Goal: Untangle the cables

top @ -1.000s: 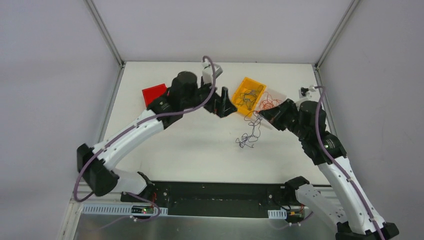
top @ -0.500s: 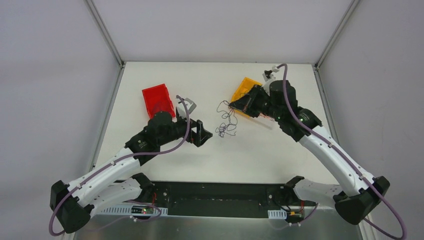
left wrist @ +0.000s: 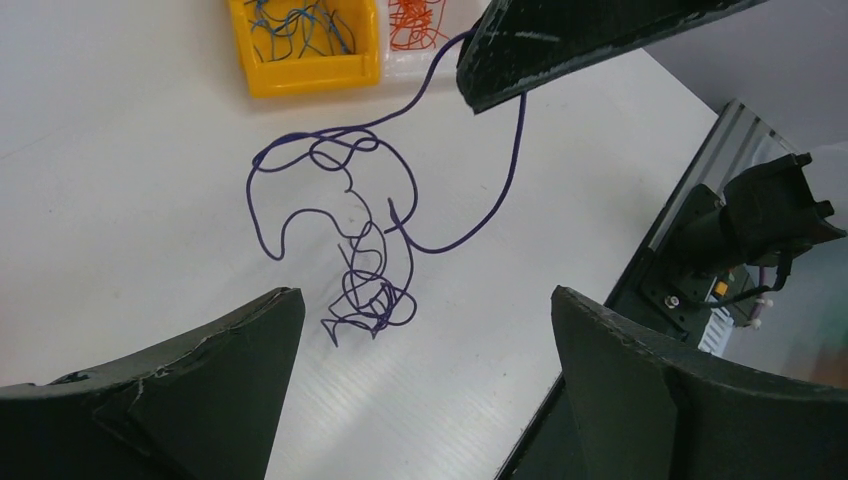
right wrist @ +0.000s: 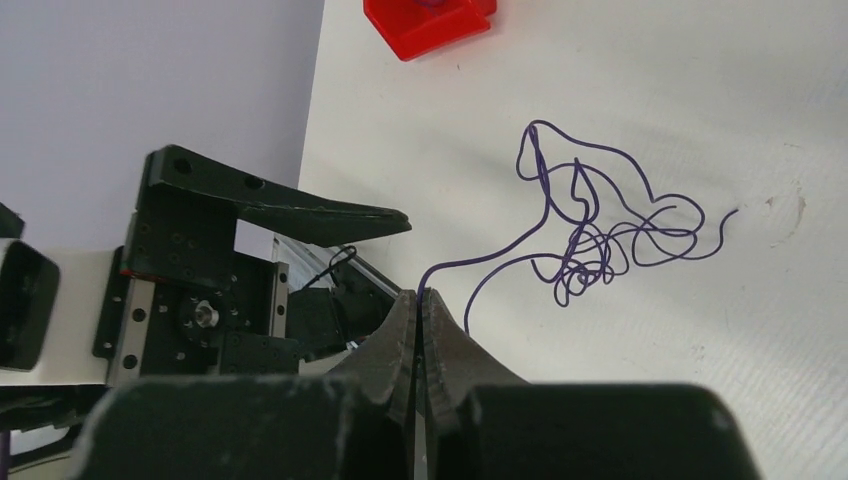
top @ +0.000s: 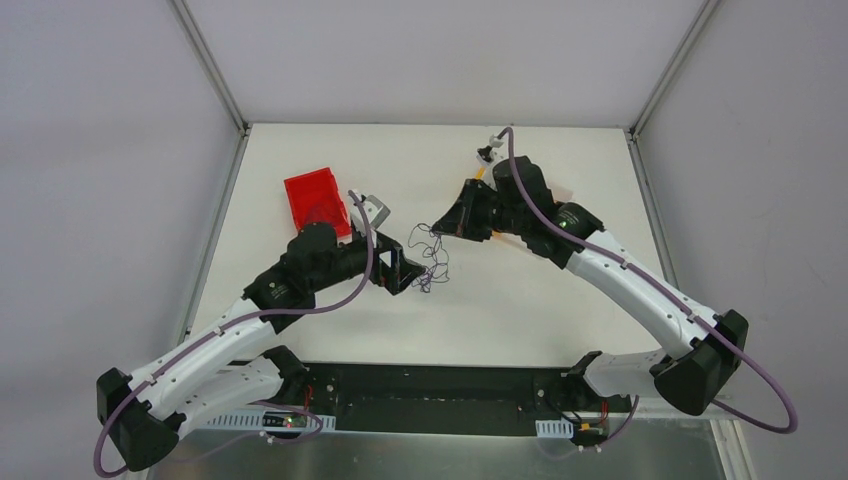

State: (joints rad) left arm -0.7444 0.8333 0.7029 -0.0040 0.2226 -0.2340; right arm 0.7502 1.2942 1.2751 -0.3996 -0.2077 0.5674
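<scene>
A dark purple curly wire (top: 430, 268) hangs from my right gripper (top: 441, 226) and ends in a tangle on the white table. In the right wrist view the right gripper (right wrist: 420, 297) is shut on one end of that wire (right wrist: 590, 240). My left gripper (top: 408, 272) is open and empty, just left of the tangle. In the left wrist view its jaws (left wrist: 425, 297) stand wide apart, with the tangle (left wrist: 368, 292) near the left finger (left wrist: 200, 380). More blue wires (left wrist: 295, 25) and orange wires (left wrist: 415, 20) lie in bins.
A red bin (top: 316, 200) stands at the far left behind the left arm and also shows in the right wrist view (right wrist: 430, 22). A yellow bin (left wrist: 300, 75) and a clear bin (left wrist: 400, 60) stand side by side beyond the tangle. The black base rail (top: 440, 395) runs along the near edge.
My right gripper has moved left from the yellow bin, dragging the purple wire toward the table's middle. My left arm has drawn back from the bins and now sits beside the tangle.
</scene>
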